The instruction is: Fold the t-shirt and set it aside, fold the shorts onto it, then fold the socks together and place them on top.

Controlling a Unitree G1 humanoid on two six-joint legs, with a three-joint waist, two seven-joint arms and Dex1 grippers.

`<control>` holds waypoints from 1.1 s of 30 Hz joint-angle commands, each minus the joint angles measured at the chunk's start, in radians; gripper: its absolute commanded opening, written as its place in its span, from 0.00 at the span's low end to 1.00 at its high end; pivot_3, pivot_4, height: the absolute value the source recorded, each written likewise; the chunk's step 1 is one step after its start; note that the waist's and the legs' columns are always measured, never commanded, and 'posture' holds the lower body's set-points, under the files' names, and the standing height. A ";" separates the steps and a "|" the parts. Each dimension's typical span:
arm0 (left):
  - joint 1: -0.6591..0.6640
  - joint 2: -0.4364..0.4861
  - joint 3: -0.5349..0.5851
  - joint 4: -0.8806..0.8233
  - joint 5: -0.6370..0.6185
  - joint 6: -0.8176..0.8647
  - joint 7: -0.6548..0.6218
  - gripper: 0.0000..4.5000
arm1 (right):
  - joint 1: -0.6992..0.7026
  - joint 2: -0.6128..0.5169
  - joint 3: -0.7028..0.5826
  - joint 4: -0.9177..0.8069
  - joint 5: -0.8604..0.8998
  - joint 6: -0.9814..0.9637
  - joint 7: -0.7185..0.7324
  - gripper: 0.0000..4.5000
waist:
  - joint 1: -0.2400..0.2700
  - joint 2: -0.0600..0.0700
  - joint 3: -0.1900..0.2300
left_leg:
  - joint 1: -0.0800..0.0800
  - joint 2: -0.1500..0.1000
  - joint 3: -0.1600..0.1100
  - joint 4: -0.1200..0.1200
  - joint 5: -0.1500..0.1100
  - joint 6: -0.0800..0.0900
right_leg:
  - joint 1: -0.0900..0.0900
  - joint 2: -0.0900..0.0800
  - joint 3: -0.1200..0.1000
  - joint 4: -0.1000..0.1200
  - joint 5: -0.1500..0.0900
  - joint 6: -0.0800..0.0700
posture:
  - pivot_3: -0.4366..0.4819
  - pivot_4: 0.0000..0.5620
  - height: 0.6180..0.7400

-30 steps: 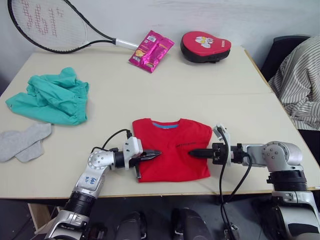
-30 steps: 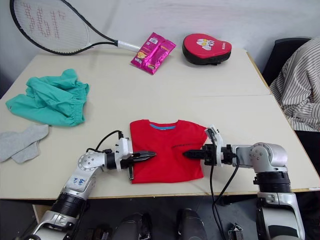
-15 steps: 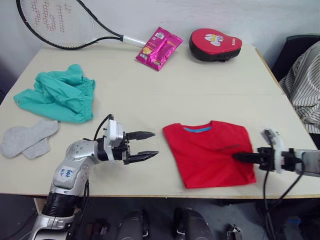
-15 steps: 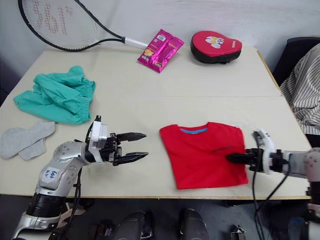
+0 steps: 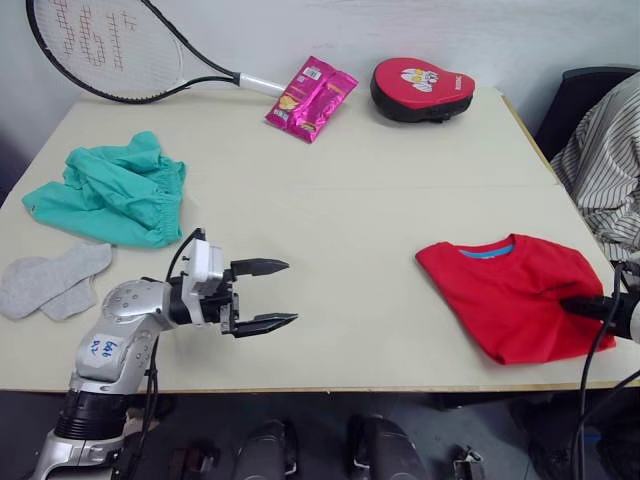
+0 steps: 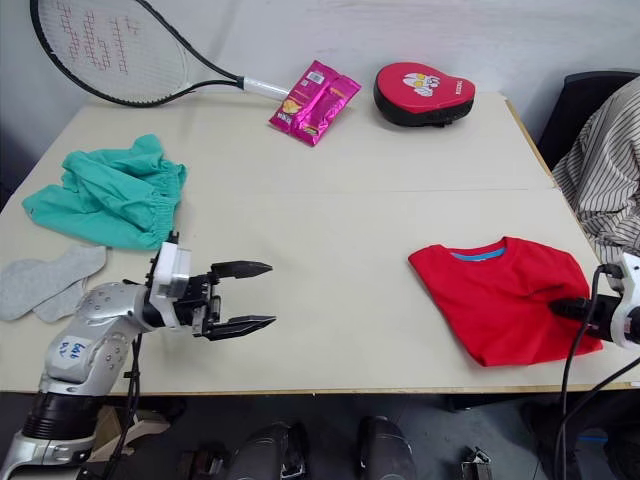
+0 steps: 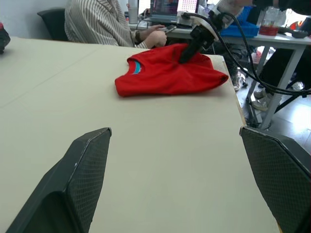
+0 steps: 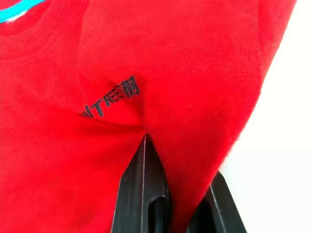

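One t-shirt (image 5: 515,295), one shorts (image 5: 110,190), two socks (image 5: 50,282), one racket (image 5: 110,50), one snack packet (image 5: 310,98), one red mitt (image 5: 420,88)

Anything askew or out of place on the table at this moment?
The folded t-shirt sits skewed at the table's right front corner, its cloth puckered where the right gripper pinches it. The shorts lie crumpled far left, the socks beside them. The left gripper is open and empty.
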 commanded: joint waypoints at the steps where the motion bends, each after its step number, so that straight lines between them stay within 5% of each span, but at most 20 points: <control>1: 0.007 0.008 0.024 -0.017 -0.013 -0.014 -0.001 1.00 | 0.026 -0.026 0.031 -0.025 -0.014 0.061 0.094 0.13 | 0.001 0.000 0.000 | 0.000 0.000 0.000 0.000 0.000 0.000 | 0.000 0.000 0.000 0.000 0.000 0.000 | 0.48 0.27 1.00; 6: 0.016 0.018 0.051 -0.022 -0.011 -0.012 0.024 1.00 | 0.076 -0.073 -0.016 -0.111 -0.013 0.078 0.123 0.48 | 0.003 0.000 0.000 | 0.000 0.001 -0.001 0.000 0.001 0.003 | 0.000 0.000 0.000 0.000 -0.001 -0.001 | 0.48 0.27 1.00; 13: 0.044 0.104 0.186 0.066 0.002 -0.017 0.049 1.00 | 0.227 -0.154 -0.226 -0.311 -0.092 -0.215 -0.039 0.99 | 0.013 0.007 0.004 | -0.001 0.000 0.000 0.000 -0.002 -0.001 | -0.002 -0.001 0.001 0.000 -0.001 -0.001 | 0.48 0.27 1.00; 19: 0.092 0.140 0.311 0.204 0.056 -0.128 0.092 1.00 | 0.385 -0.052 -0.355 -0.676 -0.096 -0.598 0.007 0.99 | -0.004 0.007 0.005 | 0.000 0.002 0.001 -0.005 -0.001 -0.004 | -0.003 0.002 0.001 0.000 -0.002 -0.001 | 0.48 0.27 1.00; 26: 0.346 0.106 0.521 0.257 0.148 -0.266 0.261 1.00 | 0.387 0.203 -0.122 -0.901 -0.149 -0.760 -0.072 0.99 | -0.018 0.003 0.006 | 0.000 0.002 0.001 -0.005 -0.002 -0.004 | -0.003 0.002 0.001 0.000 -0.002 -0.001 | 0.48 0.27 1.00; 33: 0.626 -0.047 0.760 0.119 0.133 -0.179 0.550 1.00 | 0.386 0.498 -0.017 -0.902 -0.043 -0.966 -0.037 0.99 | -0.007 -0.002 0.008 | 0.001 0.002 -0.001 -0.004 -0.006 0.002 | -0.002 0.000 0.001 0.000 -0.003 -0.001 | 0.48 0.27 1.00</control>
